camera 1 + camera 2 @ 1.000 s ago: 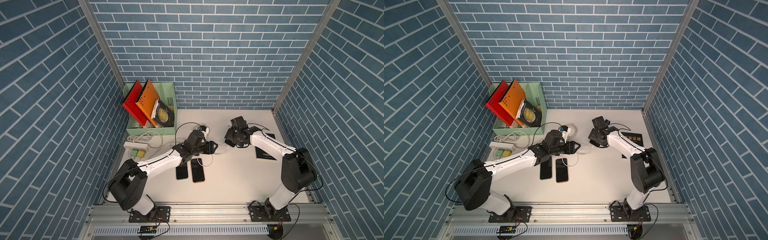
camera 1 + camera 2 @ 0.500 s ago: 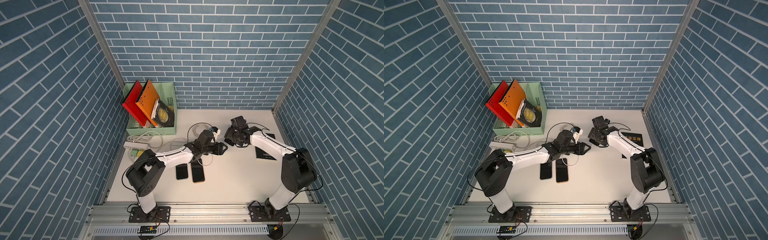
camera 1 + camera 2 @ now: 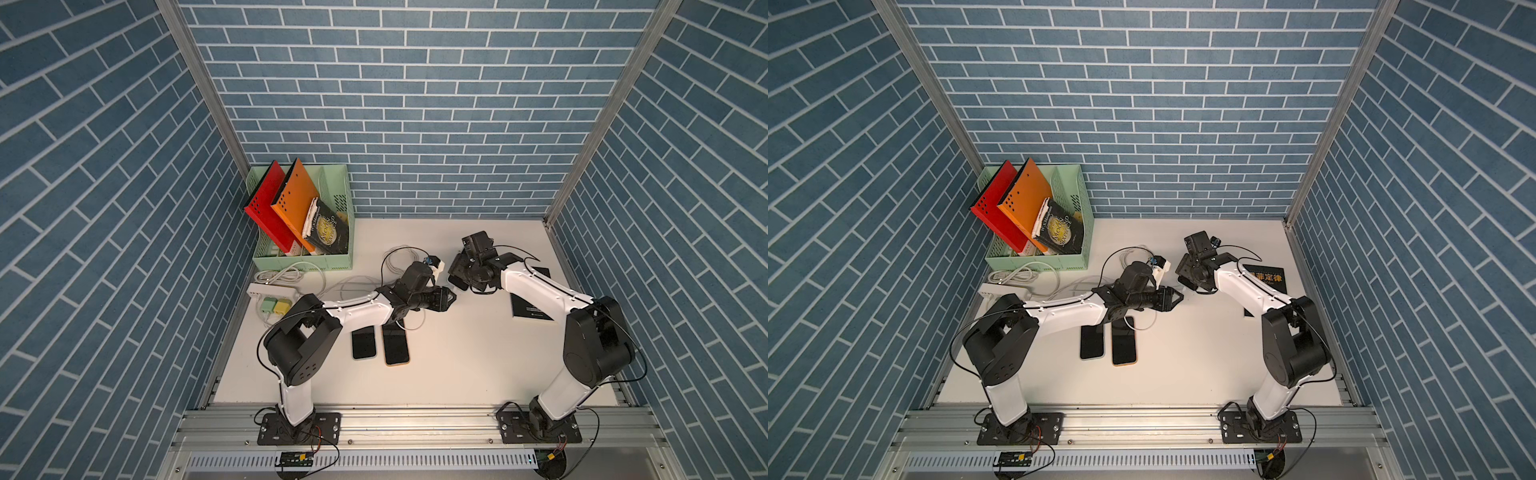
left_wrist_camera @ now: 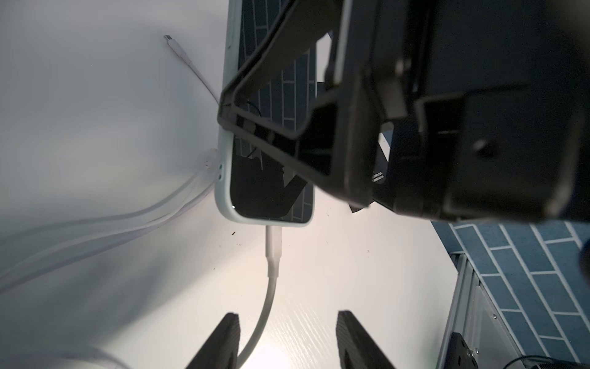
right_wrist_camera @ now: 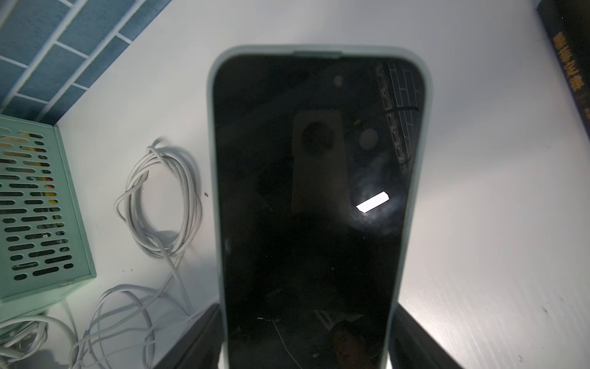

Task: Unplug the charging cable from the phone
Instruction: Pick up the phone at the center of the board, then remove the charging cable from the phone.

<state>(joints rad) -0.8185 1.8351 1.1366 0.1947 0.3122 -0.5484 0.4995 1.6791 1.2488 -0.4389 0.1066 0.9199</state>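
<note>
1. Hold: right gripper [image 5: 309,338] clamped on the long edges of the phone [image 5: 313,191]; pale green case, screen dark; positioned at the middle of the white table [image 5: 479,223], towards the back wall.
2. Connection: white charging cable [image 4: 274,252] seated in the phone's bottom edge.
3. Left side: left gripper [image 4: 284,342] jaws apart; cable passes between them, close to one finger [image 4: 223,342], not pinched.
4. Two spare phones [image 3: 396,345] flat, side by side, nearer the front.

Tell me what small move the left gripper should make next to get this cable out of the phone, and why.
Probably ease the left gripper forward along the white cable until its jaws flank the plug. They stand apart astride the cable, short of the plug, which is seated in the phone that the right gripper clamps by its sides.
</note>
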